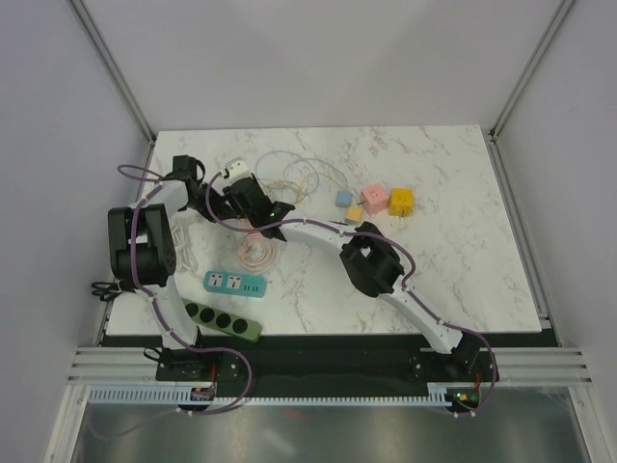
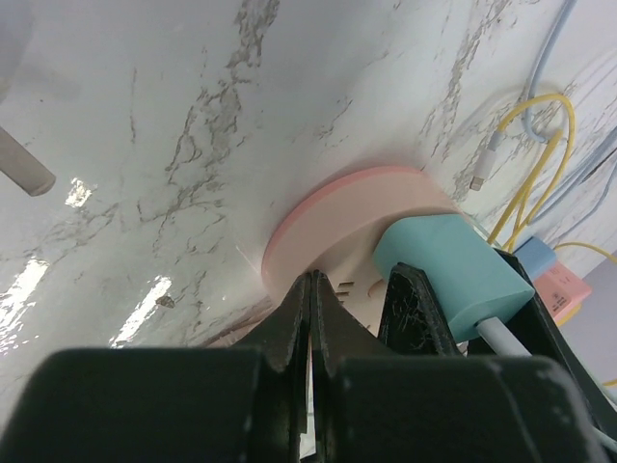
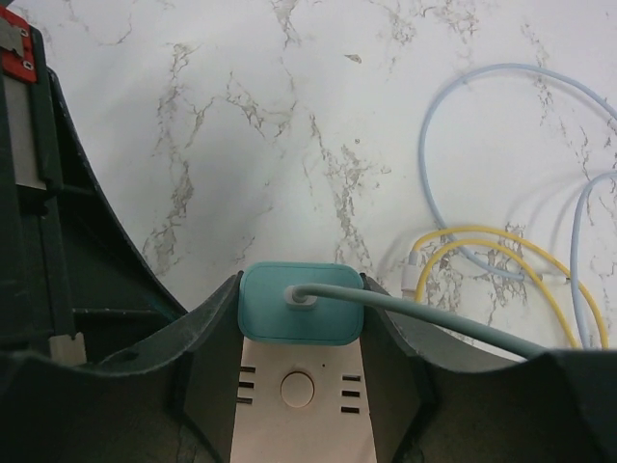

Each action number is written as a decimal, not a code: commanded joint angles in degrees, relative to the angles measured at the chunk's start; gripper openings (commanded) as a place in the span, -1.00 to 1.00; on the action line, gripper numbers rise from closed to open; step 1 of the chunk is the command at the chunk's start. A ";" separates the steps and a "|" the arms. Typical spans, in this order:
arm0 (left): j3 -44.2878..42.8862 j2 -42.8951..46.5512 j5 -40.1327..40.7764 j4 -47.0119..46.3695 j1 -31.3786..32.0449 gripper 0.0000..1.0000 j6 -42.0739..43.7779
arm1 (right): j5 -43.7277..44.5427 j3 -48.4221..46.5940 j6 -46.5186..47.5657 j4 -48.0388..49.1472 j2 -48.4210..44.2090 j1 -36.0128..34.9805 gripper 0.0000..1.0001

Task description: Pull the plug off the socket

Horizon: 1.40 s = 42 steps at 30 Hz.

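Green power strip (image 1: 224,320) sits closest, at the table's (image 1: 463,280) near edge by the left arm's base. A teal power strip (image 1: 234,284) is just behind it. Further in, both arms meet over the pink socket (image 2: 347,207). The left gripper (image 2: 310,289) is pressed fully together, tips down at the socket's face right beside the teal plug (image 3: 301,301). Can't tell if it's actually touching. The right gripper (image 3: 301,289) is pinching that plug from both sides, with a pale cord coming out of the plug's back. The plug looks seated in the socket. Beyond that, yellow and pale-blue cables (image 3: 501,241) lie looped, and off to the right a few small coloured cubes (image 1: 374,198) sit in a cluster.
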State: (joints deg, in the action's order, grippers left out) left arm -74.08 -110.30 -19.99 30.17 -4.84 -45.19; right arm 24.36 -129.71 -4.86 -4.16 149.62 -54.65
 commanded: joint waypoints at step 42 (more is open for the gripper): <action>-3.61 -7.29 2.33 2.96 5.79 -0.96 2.47 | -11.79 15.02 -17.63 19.81 -13.48 0.86 -1.00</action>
State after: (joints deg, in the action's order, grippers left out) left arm -78.54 -113.65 -21.52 32.40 -1.80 -45.30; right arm 17.04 -108.16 -15.64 7.14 138.63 -52.27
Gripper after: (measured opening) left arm 0.026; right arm 0.534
